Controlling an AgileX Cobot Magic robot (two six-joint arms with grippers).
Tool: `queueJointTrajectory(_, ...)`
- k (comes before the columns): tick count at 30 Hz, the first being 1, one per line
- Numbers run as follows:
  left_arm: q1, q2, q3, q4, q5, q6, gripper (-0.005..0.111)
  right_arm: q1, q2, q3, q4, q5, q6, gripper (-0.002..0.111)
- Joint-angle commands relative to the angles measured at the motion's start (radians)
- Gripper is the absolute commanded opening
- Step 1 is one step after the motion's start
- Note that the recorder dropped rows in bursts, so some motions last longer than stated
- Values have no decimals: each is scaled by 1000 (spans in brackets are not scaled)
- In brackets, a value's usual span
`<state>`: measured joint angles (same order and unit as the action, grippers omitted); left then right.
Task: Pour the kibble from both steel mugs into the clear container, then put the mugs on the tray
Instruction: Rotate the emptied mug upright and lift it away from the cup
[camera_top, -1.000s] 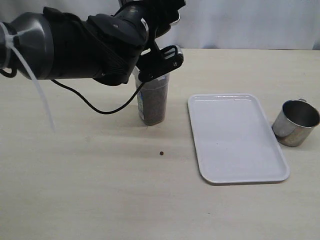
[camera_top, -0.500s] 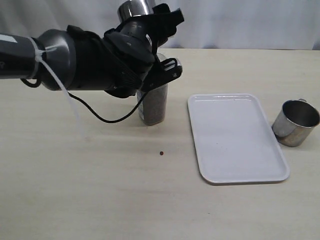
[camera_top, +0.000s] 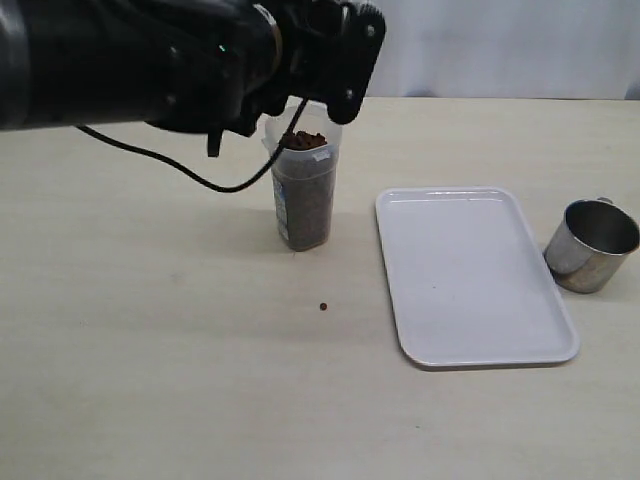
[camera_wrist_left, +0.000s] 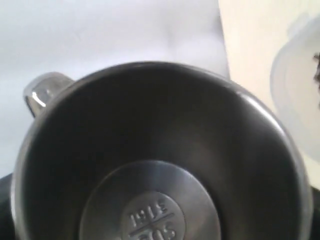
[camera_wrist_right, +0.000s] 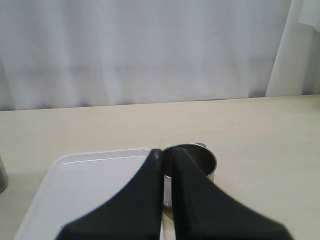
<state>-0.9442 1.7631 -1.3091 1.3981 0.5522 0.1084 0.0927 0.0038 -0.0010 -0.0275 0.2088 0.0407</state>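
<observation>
The clear container (camera_top: 302, 192) stands left of the tray, filled with kibble (camera_top: 303, 140) heaped to its rim. My left gripper (camera_top: 330, 55) hangs just above and behind it, shut on a steel mug (camera_wrist_left: 155, 165). That mug fills the left wrist view and its inside is bare; the arm hides it in the exterior view. The container's rim (camera_wrist_left: 292, 105) shows beside it. The other steel mug (camera_top: 590, 243) stands upright right of the white tray (camera_top: 470, 275). My right gripper (camera_wrist_right: 168, 156) is shut and holds nothing, short of that mug (camera_wrist_right: 200, 156).
One stray pellet (camera_top: 324, 306) lies on the table in front of the container. The left arm's dark bulk and its cable (camera_top: 190, 170) fill the upper left. A white curtain (camera_wrist_right: 150, 50) backs the table.
The left arm has swung up and back from over the container, and its top with the heaped kibble now shows. The mug seen above the arm earlier is now hidden.
</observation>
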Motion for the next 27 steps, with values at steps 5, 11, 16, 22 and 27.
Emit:
queueJointTrajectory(5,31,-92,-2,-682,-347,261,0,3,-4,1,-6,-8,-1,4)
queueJointTrajectory(11,29,-11,51,-1267,-459,576,0,3,-4,1,-6,-8,-1,4)
queueJointTrajectory(16,-38,78,45,-1467,-593,707,0,3,-4,1,-6,-8,-1,4)
queueJointTrajectory(22,-56,74,-44,-1463,-594,525,0,3,-4,1,-6,-8,-1,4)
queueJointTrajectory(27,-67,65,-78,-1461,-624,253,0,3,-4,1,-6,-8,-1,4)
